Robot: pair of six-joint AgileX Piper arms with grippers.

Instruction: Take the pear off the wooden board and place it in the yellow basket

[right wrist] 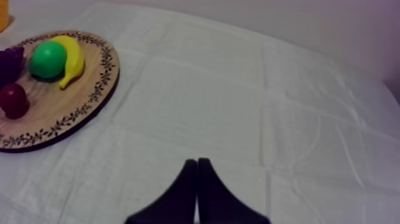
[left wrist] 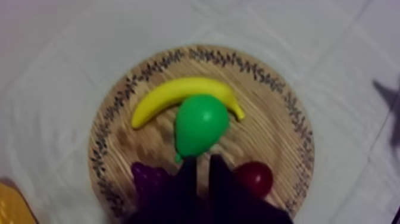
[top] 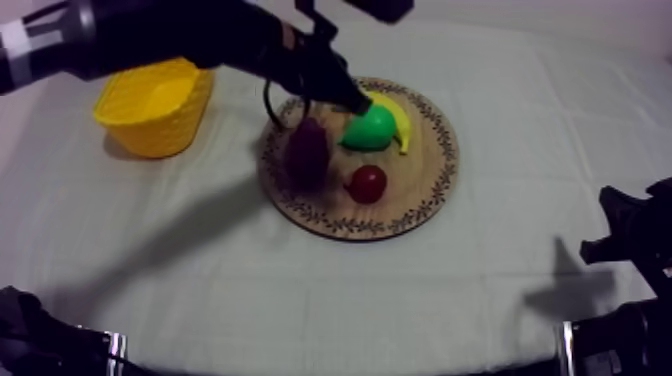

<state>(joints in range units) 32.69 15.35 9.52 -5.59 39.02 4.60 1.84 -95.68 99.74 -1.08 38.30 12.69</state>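
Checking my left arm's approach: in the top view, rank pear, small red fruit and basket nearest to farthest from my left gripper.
1. Pear, right at the left gripper.
2. Small red fruit, on the board, nearer the camera.
3. Basket, off the board, at the table's left.

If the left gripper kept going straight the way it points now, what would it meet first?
Most likely the pear: the left gripper points at its narrow end, low over the wooden board. The gap left between them is hard to judge.
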